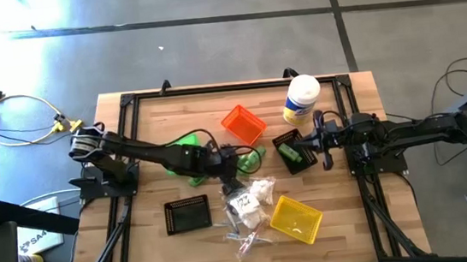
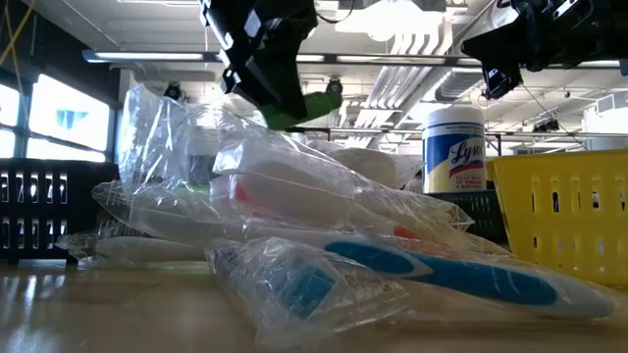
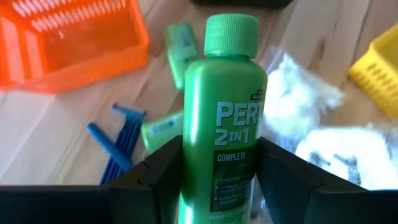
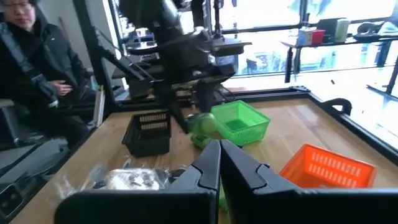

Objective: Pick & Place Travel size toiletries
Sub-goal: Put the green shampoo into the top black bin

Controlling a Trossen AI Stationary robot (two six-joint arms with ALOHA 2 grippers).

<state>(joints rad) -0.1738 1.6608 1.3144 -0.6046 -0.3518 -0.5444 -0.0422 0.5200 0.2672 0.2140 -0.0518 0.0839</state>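
One green bottle (image 3: 221, 118) sits gripped between the left gripper's (image 3: 219, 171) jaws, held above the desk (image 1: 147, 122) mid-table, long axis running crosswise to the fingers, cap out to one side, while the right gripper (image 4: 219, 163), jaws closed on nothing, waits farther off.

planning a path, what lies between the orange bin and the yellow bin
In the high view, white crinkly packets lie between the orange plastic bin and yellow plastic bin.
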